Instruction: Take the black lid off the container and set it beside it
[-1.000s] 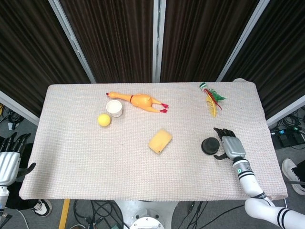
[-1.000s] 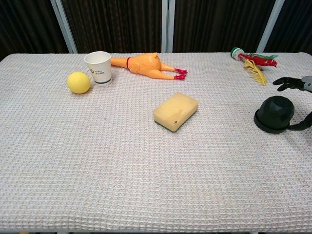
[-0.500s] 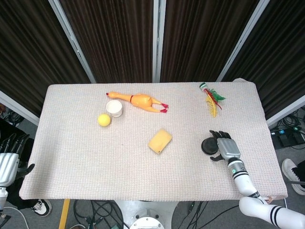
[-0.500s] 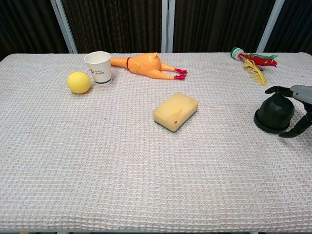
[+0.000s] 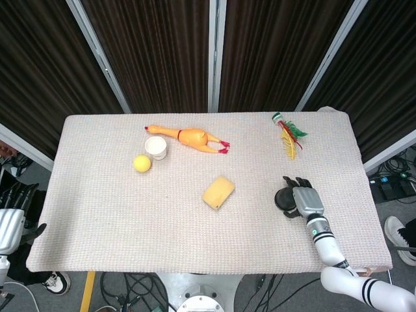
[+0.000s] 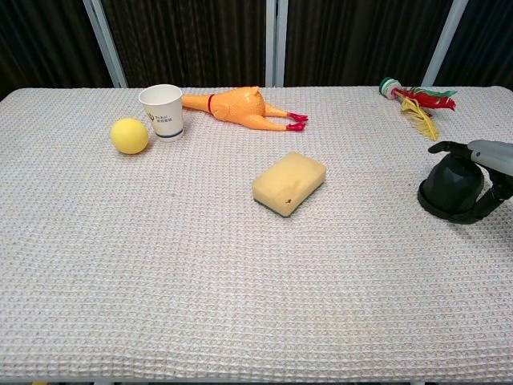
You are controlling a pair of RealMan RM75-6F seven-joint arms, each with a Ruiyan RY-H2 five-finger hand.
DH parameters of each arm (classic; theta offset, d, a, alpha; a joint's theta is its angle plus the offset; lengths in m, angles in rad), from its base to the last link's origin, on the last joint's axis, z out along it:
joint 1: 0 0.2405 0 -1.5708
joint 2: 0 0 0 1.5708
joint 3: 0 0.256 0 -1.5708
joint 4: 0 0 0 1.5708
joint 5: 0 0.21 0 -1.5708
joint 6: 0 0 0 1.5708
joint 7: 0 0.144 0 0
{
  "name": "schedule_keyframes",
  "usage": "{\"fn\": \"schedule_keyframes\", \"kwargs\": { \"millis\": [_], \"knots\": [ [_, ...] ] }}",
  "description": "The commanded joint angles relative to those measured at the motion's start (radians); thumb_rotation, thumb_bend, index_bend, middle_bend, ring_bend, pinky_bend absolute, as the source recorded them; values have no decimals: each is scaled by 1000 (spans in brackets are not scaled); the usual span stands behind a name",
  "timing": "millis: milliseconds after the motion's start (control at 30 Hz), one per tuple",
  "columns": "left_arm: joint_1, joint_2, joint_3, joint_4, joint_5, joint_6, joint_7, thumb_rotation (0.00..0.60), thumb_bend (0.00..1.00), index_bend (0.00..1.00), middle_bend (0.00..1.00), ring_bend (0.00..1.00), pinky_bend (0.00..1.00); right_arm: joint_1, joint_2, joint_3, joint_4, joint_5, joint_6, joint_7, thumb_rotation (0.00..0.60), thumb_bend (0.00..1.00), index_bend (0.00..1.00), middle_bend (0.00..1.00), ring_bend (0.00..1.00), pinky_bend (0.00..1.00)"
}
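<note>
One right hand [image 6: 490, 172] curled around black lid [image 6: 451, 187], fingers touching; left hand [image 5: 9, 218] off-table, fingers apart.

Black lid [image 6: 453, 188], yellow ball [image 6: 129, 135], orange chicken [image 6: 237, 107], white cup [image 6: 162, 111], yellow sponge [image 6: 288, 183].

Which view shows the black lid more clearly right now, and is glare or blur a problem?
Chest view: black lid is sharp, evenly lit, with a faint sheen, though the right hand runs off frame. Head view: the lid is small, dark and featureless, partly covered by that hand.
</note>
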Motion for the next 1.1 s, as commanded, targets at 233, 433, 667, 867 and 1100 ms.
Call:
{"fn": "schedule_keyframes", "kwargs": {
  "millis": [233, 433, 667, 867, 1100],
  "knots": [
    [3, -2, 4, 7, 3, 0, -9, 600, 187, 82, 103, 0, 121, -1, -12, 4, 11, -8, 23, 4, 600, 103, 0, 245, 0, 0],
    [3, -2, 4, 8, 4, -2, -11, 600, 187, 82, 103, 0, 122, -5, -19, 4, 17, -9, 39, 0, 600, 125, 0, 318, 0, 0],
    [5, -1, 7, 10, 3, -5, -17, 600, 187, 82, 103, 0, 124, -11, -28, 12, 24, -27, 68, 10, 600, 150, 0, 383, 0, 0],
    [6, 0, 8, 11, 5, -5, -21, 600, 187, 82, 103, 0, 130, -18, -27, 20, 19, -68, 104, 35, 600, 161, 160, 424, 28, 0],
    [4, 5, 7, 5, 4, -11, -23, 600, 187, 82, 103, 0, 137, -10, 75, 93, -153, -186, 238, 40, 600, 165, 222, 436, 47, 0]
  ]
}}
